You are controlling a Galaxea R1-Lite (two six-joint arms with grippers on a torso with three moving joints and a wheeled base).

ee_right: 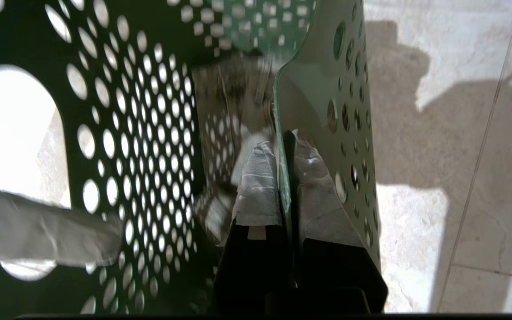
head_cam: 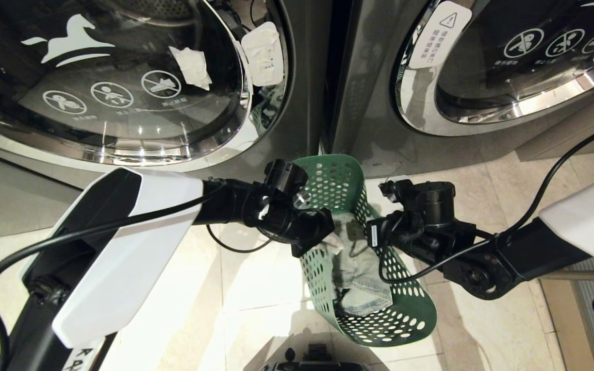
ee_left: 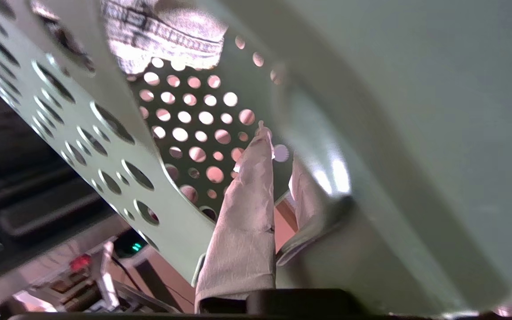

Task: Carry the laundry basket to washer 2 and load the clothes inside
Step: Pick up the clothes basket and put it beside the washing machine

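The dark green laundry basket (head_cam: 338, 180) hangs between my two arms in front of the washers, its long side running away from me. The pale denim clothes (head_cam: 359, 278) lie inside it, and they also show in the left wrist view (ee_left: 162, 31). My left gripper (head_cam: 328, 238) is shut on the basket's left wall by the handle cut-out, with its taped fingers (ee_left: 247, 200) either side of the edge. My right gripper (head_cam: 374, 232) is shut on the right wall (ee_right: 327, 102), which stands pinched between its fingers (ee_right: 258, 186). A washer (head_cam: 121, 93) with a white horse on its door fills the upper left; no numeral shows.
A second dark grey washer (head_cam: 508, 62) with a chrome-rimmed door stands at the upper right, with a narrow gap between the two machines. Pale floor tiles (head_cam: 256, 278) lie under the basket. Black cables (head_cam: 560, 175) trail from both arms.
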